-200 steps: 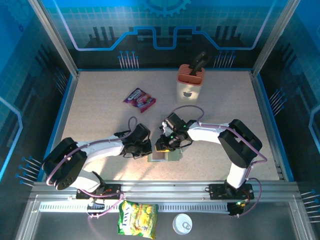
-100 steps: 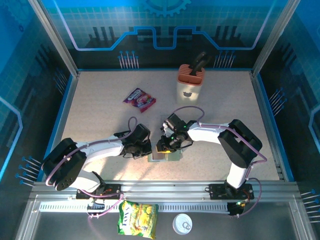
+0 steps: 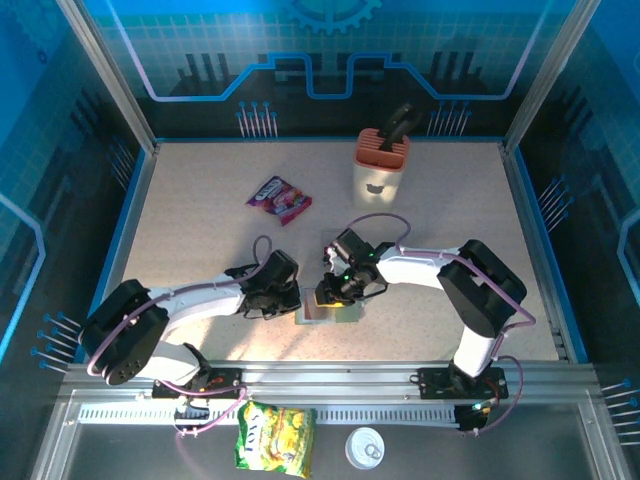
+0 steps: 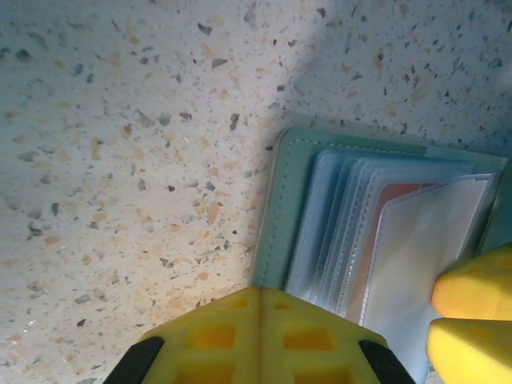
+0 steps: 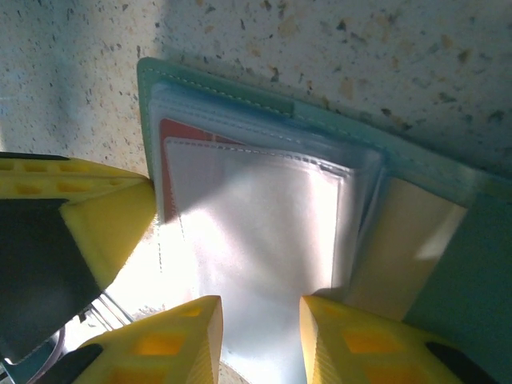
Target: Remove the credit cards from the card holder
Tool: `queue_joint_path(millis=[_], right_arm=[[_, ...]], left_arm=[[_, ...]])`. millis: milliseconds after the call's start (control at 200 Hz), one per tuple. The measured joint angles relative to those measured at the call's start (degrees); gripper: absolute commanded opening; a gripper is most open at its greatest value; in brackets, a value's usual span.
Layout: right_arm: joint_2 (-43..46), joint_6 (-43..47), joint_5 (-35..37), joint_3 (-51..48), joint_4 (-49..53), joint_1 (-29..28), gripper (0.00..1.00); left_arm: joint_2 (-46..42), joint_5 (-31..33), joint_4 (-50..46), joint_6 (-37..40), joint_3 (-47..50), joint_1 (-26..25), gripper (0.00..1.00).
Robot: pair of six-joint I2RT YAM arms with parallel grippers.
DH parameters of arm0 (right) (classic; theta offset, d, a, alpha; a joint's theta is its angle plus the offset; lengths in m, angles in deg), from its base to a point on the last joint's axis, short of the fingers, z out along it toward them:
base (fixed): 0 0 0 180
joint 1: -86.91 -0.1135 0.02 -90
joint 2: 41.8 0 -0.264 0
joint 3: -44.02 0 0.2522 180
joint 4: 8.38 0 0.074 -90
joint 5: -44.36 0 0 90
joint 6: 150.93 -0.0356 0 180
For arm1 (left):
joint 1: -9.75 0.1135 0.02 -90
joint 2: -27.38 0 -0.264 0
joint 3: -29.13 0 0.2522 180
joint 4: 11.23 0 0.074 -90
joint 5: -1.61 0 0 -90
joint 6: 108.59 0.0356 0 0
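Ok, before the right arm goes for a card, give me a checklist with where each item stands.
1. Holder open, sleeves exposed: ok.
2. Red card located, inside a clear sleeve: ok.
3. Right end effector open over the sleeves: ok.
4. Card gripped: not ok, its fingers hold nothing.
5. Left end effector pinning the holder: cannot tell; it sits shut at the holder's edge.
6. Blue card located: cannot tell.
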Motion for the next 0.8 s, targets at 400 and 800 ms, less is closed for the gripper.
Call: queue_joint_path(millis=[400,800], right_arm=[[0.52,-0.22,-0.61,-1.49,-0.94,0.37,0.32],[0.57,-1.99,-2.4,-3.58,-5.51,0.48,0.32]], left_arm=[[-8.5,1.27,2.84,0.0,2.4,-0.28,0.06],[-7.69,-3.34,10.4,-5.73,4.11,-0.44,0.28]])
